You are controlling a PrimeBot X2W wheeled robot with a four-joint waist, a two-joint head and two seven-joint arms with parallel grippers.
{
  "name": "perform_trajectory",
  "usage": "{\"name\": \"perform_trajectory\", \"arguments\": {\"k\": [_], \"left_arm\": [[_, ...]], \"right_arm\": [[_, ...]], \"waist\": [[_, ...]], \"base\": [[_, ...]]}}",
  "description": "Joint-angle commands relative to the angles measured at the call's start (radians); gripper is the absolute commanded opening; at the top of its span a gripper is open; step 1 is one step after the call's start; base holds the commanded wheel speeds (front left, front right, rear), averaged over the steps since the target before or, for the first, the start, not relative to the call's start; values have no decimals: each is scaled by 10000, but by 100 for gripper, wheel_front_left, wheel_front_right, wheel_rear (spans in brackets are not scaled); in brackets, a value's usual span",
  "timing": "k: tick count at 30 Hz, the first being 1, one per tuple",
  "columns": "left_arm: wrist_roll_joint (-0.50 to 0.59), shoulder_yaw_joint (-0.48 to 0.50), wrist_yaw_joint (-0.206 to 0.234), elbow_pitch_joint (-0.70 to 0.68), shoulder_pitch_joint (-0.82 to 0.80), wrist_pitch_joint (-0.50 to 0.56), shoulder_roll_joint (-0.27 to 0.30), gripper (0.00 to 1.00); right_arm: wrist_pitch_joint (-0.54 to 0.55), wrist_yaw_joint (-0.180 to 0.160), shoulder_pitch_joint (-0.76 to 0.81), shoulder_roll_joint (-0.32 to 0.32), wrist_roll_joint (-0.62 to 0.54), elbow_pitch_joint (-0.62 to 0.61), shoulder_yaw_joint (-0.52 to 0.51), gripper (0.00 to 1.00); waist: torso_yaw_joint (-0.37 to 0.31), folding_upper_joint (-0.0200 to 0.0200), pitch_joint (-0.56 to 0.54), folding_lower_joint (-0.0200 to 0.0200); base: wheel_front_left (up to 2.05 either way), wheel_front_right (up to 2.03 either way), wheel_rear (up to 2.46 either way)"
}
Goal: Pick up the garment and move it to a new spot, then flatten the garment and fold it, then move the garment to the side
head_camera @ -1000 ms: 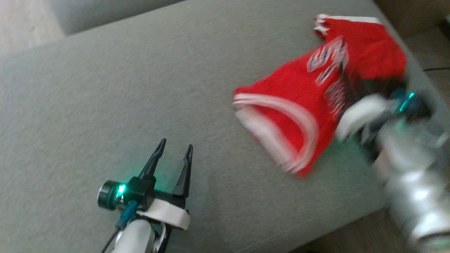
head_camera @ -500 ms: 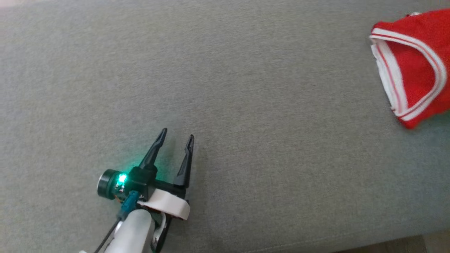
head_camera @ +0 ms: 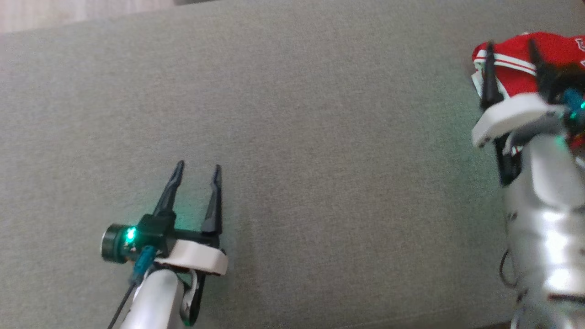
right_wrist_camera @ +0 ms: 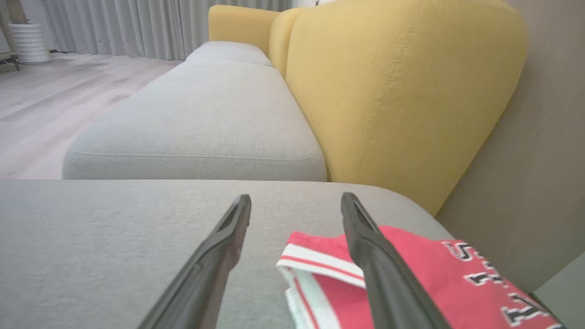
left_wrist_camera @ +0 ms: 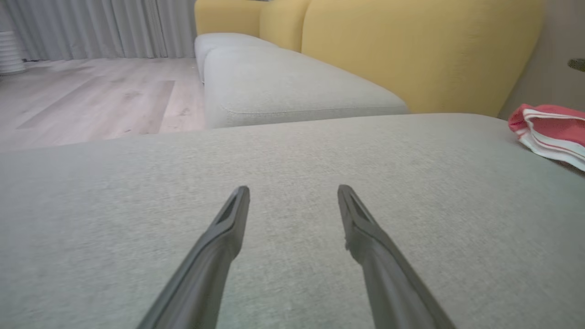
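The garment (head_camera: 514, 68) is a red jersey with white trim and lettering, lying folded at the right end of the grey cushion (head_camera: 320, 137); it also shows as the garment (right_wrist_camera: 411, 269) and the garment (left_wrist_camera: 550, 132). My right gripper (head_camera: 511, 50) is open just above the garment's near edge, nothing between its fingers; in the right wrist view the right gripper (right_wrist_camera: 296, 201) has one finger over the fabric. My left gripper (head_camera: 197, 168) is open and empty over bare cushion at lower left, far from the garment; in the left wrist view the left gripper (left_wrist_camera: 293, 192) points across the cushion.
A second grey cushion (right_wrist_camera: 201, 119) and yellow backrests (right_wrist_camera: 393, 91) lie beyond. Wood floor (left_wrist_camera: 91, 96) and curtains are at the left. A brown wall panel (right_wrist_camera: 525, 183) stands close to the garment's right side.
My right gripper has let go of the garment and stands open above it. The head camera has swung, shifting the whole picture; my left gripper stays open.
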Motion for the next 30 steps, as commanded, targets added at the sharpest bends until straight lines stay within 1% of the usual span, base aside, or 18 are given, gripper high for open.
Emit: {"name": "perform_trajectory", "arguments": {"k": [1,5,8,11,12,13,15,19,28,29,30], "left_arm": [[-99,471,99,-306,74,-95,35,100],[-165,855,247,-274,391,-95,35,100],[-255,1100,287,-207,641,-95,35,100],[-381,1250,254,-191,860,-95,35,100],[-381,1250,254,-191,860,-95,35,100],[-402,1329,276,-220,1017,-95,35,100],[-414,1398,294,-203,1179,-95,35,100],[-645,1627,350,-157,1465,-95,35,100],[-1019,1894,31,-205,1921,-95,35,100],[-967,1497,17,76,2115,2,2,0],[-961,1450,27,230,2160,21,-2,0]], "right_arm": [[-108,-9,441,115,449,-590,465,100],[-110,-9,2014,235,1849,-1805,1619,100],[-111,-9,3076,248,2859,-2392,2387,100],[-111,-9,3996,250,3409,-2957,2938,100],[-111,-9,3996,250,3409,-2957,2938,100],[-111,-9,4471,251,3621,-3220,3178,100],[-111,-9,4837,252,3726,-3427,3181,100],[-112,-9,5367,252,3970,-3521,3315,100],[-112,-9,5800,253,4331,-3611,3690,100],[-2,0,6010,251,4294,-3273,3432,0],[8,0,6054,263,4289,-3129,3430,0]], "waist": [[195,0,-220,0],[545,0,-612,0],[848,0,-914,0],[1131,0,-1188,0],[1131,0,-1188,0],[1266,0,-1360,0],[1385,0,-1523,0],[1545,0,-1861,0],[1629,0,-2322,0],[1634,0,-2314,0],[1635,0,-2322,0]], "base": [[0,0,0],[0,0,0],[0,0,0],[0,0,0],[0,0,0],[0,0,0],[0,0,0],[0,0,0],[0,0,0],[0,0,0],[0,0,0]]}}
